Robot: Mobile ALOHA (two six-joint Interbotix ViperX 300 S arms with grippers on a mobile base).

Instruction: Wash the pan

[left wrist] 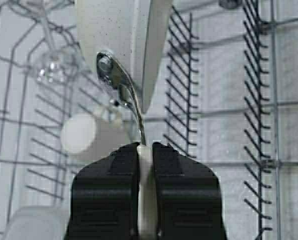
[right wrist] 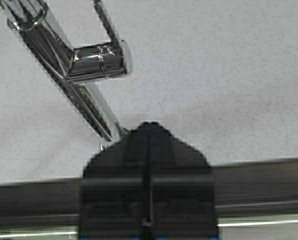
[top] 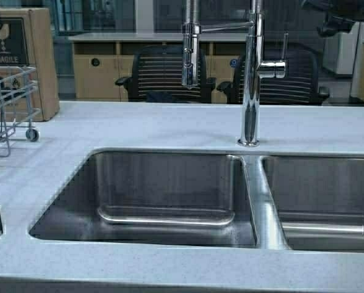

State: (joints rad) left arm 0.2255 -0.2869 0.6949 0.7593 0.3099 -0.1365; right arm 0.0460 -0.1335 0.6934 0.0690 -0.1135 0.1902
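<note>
Left end effector (left wrist: 145,155) is clamped on the pan (left wrist: 121,45) by its stiff, slim, slippery handle. Right end effector (right wrist: 149,137), closed and empty, hangs near the tap (right wrist: 71,65).

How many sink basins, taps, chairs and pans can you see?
sink basins: 2
tap: 1
chairs: 2
pan: 1
Total: 6
</note>
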